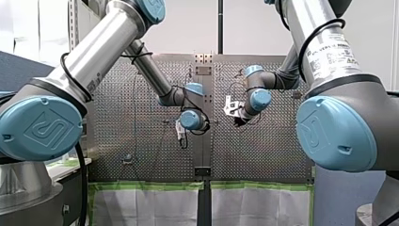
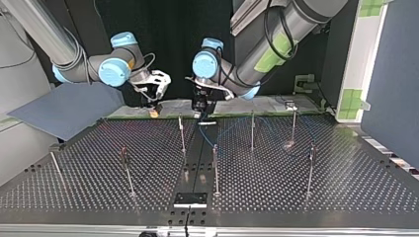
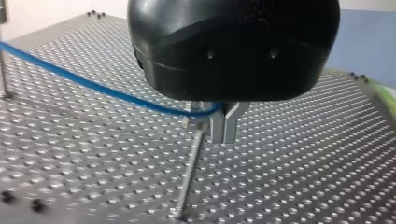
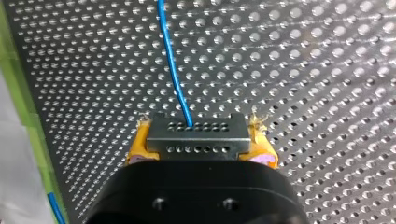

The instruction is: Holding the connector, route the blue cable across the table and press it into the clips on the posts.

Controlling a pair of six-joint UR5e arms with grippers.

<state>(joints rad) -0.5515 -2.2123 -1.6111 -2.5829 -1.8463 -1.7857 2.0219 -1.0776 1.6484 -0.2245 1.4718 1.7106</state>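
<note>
My right gripper is shut on the grey connector, its yellow pads on both sides of it. The blue cable leaves the connector and runs ahead over the perforated table. My left gripper, black with metal fingers, is shut on the blue cable just above the top of a thin post. In the top view my left gripper hangs near the table's far middle and my right gripper is to its left. The cable loops off toward the posts at that view's right.
Several thin posts stand on the table, among them one near the middle, one right of it and one at the top view's left. A black plate lies at the near edge. A blue sheet lies off the table's left.
</note>
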